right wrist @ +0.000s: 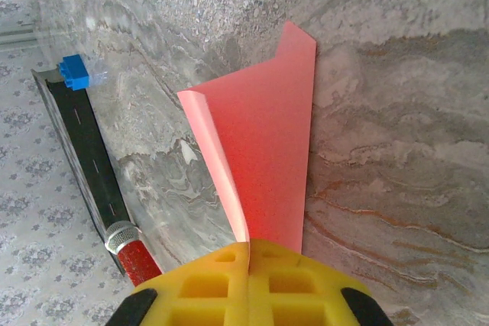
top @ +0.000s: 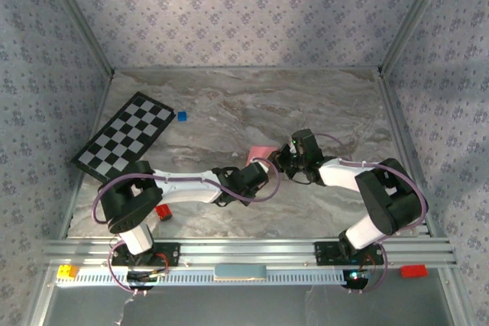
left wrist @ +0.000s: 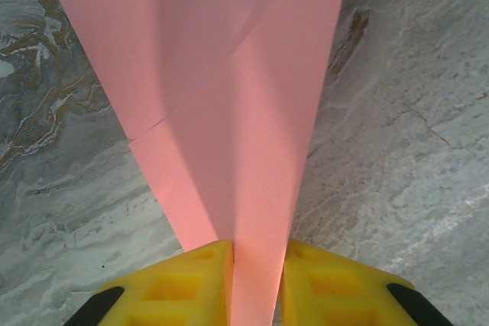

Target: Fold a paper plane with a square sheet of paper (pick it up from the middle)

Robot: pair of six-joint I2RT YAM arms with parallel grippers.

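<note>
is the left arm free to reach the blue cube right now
Probably not: the left claw is part open around the pink paper. Nothing seems to lie between it and the blue cube, so moving clear of the paper first should allow it.

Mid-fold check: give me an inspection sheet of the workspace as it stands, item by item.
Surface: grey marble-pattern table, no spills seen.
Job's things: pink sheet, partly folded and creased, mid-table between both hands.
Clutter: checkerboard back left, blue cube beside it, red glittery bar near the left arm's base; yellow block and red block on the front rail.
Hands: left hand has the sheet's narrow end between its fingers, not yet clamped; right hand shut on the sheet's edge.
Cables: purple cables loop off both arms.
Surroundings: floral-wallpaper walls, aluminium frame.
</note>
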